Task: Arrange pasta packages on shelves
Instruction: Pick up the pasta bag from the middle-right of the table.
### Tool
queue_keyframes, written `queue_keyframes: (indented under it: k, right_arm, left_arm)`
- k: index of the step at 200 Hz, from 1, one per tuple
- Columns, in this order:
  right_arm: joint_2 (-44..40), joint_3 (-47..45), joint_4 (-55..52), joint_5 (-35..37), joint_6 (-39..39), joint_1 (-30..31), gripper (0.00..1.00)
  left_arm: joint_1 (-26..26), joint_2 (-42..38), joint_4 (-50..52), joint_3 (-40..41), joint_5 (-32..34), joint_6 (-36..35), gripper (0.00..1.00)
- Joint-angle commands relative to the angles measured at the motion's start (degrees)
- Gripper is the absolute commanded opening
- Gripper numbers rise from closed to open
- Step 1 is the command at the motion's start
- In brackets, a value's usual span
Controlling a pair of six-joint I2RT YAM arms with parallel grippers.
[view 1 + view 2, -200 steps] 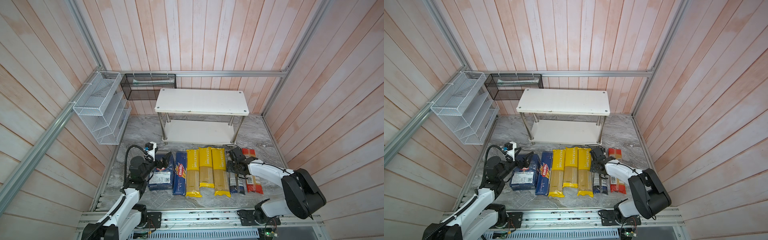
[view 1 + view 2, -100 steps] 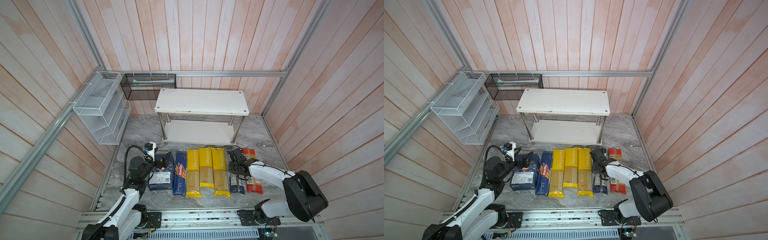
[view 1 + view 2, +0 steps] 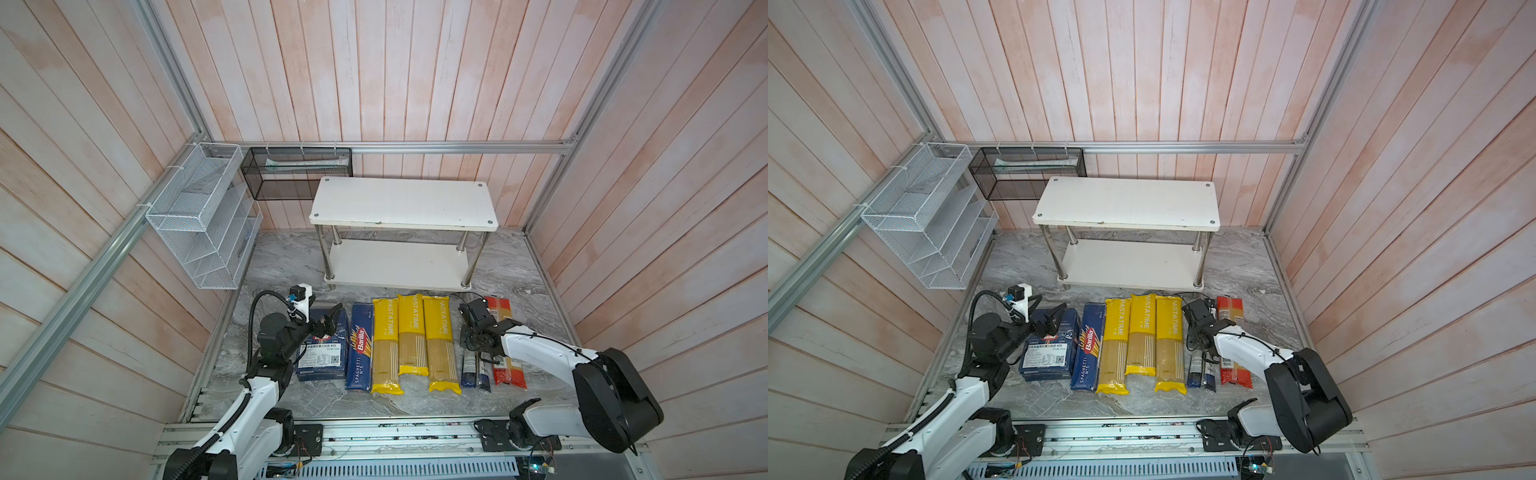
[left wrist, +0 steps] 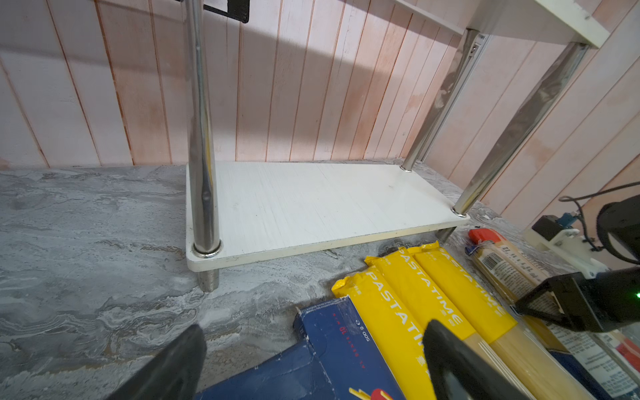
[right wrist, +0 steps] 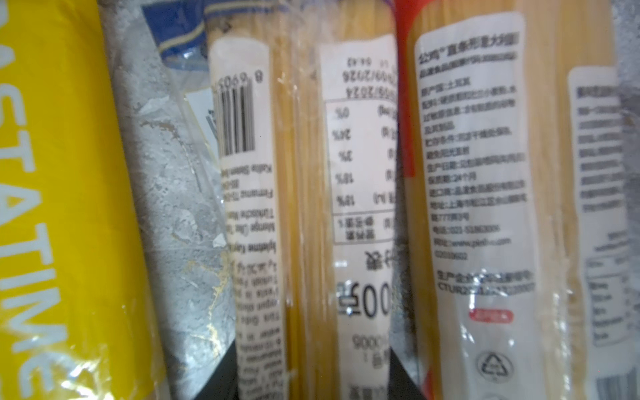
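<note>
Dark-blue-ended bag (image 5: 304,207) lies flat on the marble top (image 3: 291,257), long axis toward the rack. It sits between the nearest yellow PASTATIME bag (image 3: 440,345) and the red-ended bag (image 3: 509,365). The red one is just beside it, perhaps touching.

Right gripper (image 5: 313,344) is down on the blue-ended bag. In the right wrist view one black finger sits against each long side, so I read it as clamped on the pack. In both top views the hold looks near the middle.

Risks, as judged:
- Roughly central hold on a long, floppy pack: the near end may sag and drag, or the slick film may slide out.
- The finger on the red side has little room and may catch that bag's film and pull it along.
- Lower board (image 3: 399,262) lies under the upper board (image 3: 405,203): a tilted pack could strike a board edge or a chrome leg.

Pose: right arm stretches low and forward from its base, wrist pitched down, fingers pointing at the marble. Left arm is folded. Left gripper (image 3: 332,318) hangs over the wide Barilla box (image 3: 322,353), fingers apart and holding nothing, facing the rack.
</note>
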State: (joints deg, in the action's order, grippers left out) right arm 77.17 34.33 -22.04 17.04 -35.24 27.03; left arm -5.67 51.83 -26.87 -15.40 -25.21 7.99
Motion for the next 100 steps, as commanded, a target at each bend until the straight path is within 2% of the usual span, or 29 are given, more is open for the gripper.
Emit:
queue_keyframes:
  k: [1, 49, 60, 100]
  right_arm:
    - [-1.90, -0.88, -2.01, 2.13, -1.03, -0.25, 0.32]
    - [-4.78, -2.05, 0.37, -0.02, -1.14, -0.62, 0.29]
    - [-5.97, -2.46, 0.88, -0.22, -1.67, -0.81, 0.23]
    - [-8.56, -3.01, 1.71, -0.77, -1.28, -1.87, 0.17]
  left_arm:
    - [0.18, -0.34, -1.25, 0.78, -0.24, 0.18, 1.00]
    - [0.22, -0.50, -1.25, 0.83, -0.13, 0.20, 1.00]
    - [0.15, -0.76, -1.31, 0.94, -0.01, 0.21, 1.00]
    - [0.20, -0.90, -1.34, 1.03, 0.10, 0.21, 1.00]
